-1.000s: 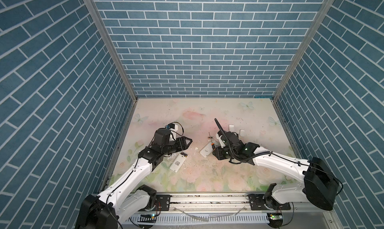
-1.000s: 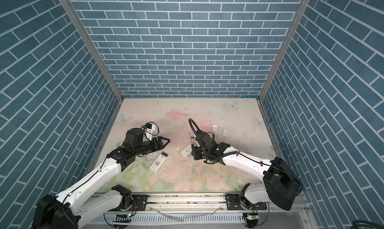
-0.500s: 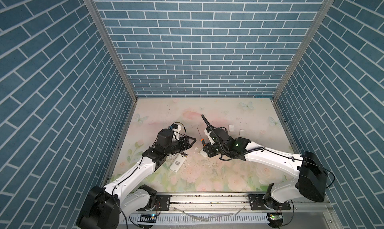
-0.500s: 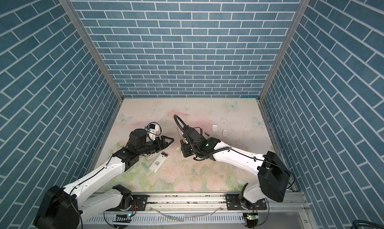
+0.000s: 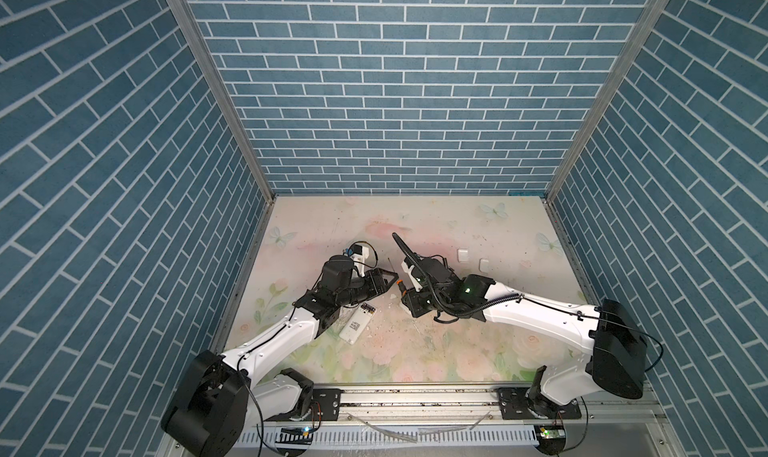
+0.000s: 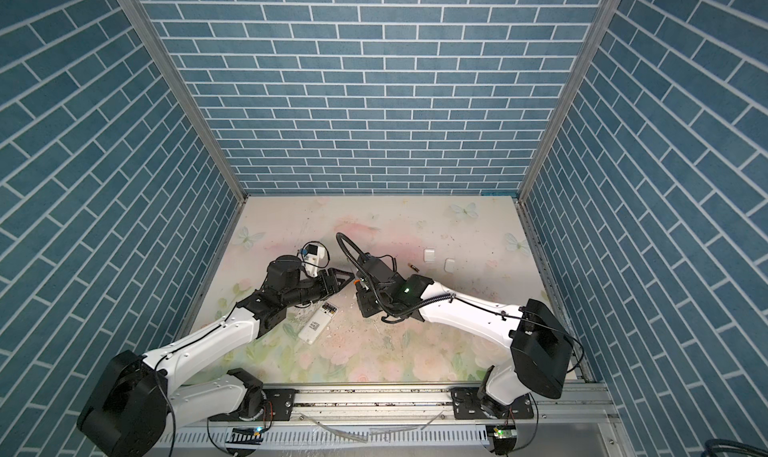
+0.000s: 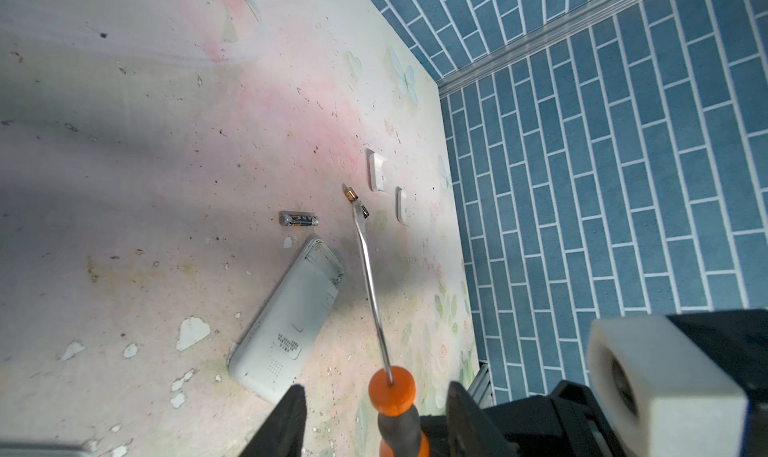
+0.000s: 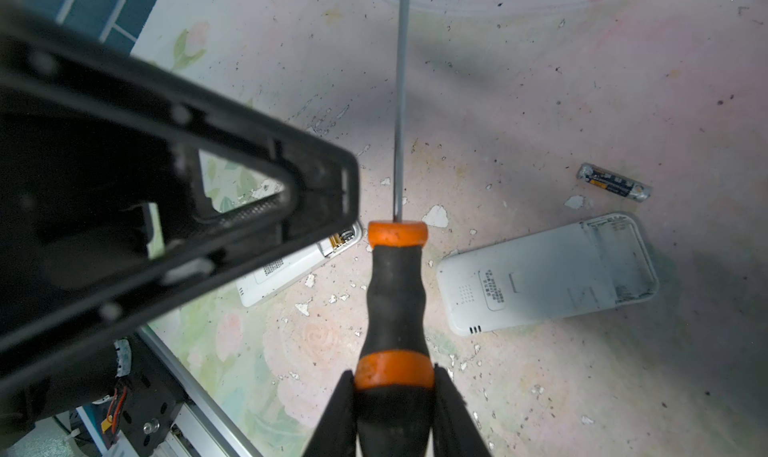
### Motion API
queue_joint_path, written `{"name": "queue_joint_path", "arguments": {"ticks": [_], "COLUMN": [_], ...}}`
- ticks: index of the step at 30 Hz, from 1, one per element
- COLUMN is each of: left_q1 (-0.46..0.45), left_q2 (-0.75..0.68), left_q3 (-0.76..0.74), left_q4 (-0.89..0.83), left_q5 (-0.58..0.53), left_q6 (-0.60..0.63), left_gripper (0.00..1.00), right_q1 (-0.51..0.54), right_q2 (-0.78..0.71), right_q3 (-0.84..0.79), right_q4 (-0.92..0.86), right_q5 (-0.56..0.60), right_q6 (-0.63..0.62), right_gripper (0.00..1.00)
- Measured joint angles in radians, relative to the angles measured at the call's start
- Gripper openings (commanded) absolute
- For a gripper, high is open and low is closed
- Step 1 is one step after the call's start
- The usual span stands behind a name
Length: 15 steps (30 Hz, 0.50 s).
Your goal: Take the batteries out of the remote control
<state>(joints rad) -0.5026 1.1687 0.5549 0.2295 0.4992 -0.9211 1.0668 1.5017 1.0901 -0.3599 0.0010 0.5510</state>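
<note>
Both hands have drawn together: right hand (image 8: 392, 376) grips screwdriver (image 8: 395, 293), left hand (image 7: 375, 392) open astride it.

Loose black battery (image 8: 615, 183) flat beside white remote (image 8: 548, 276), compartment empty

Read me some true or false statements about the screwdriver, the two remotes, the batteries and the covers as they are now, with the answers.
1. The right gripper grips the screwdriver with the black and orange handle. True.
2. A slim black battery lies loose near the white remote with the empty compartment. True.
3. The other white remote, beside the left arm, holds no batteries. False: gold-ended batteries show in its open compartment.
4. The two small white rectangular covers are fitted on those remotes. False: both lie on the floral table, apart from them.
</note>
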Motion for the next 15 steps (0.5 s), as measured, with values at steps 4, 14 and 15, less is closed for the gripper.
{"name": "queue_joint_path", "arguments": {"ticks": [4, 14, 15], "left_q1": [-0.006, -0.016, -0.017], "left_q2": [0.025, 0.043, 0.043], "left_q3": [0.0, 0.0, 0.0], "left_q4": [0.036, 0.085, 0.085], "left_q5": [0.0, -0.001, -0.001], "left_q6": [-0.013, -0.032, -0.032], "left_gripper": [0.44, 0.27, 0.24], "right_q1": [0.0, 0.0, 0.0], "right_q2": [0.0, 0.0, 0.0], "right_q3": [0.0, 0.0, 0.0], "right_q4": [0.024, 0.074, 0.079], "right_q5": [-0.018, -0.045, -0.047], "right_q6": [0.0, 0.002, 0.002], "right_gripper": [0.0, 0.0, 0.0]}}
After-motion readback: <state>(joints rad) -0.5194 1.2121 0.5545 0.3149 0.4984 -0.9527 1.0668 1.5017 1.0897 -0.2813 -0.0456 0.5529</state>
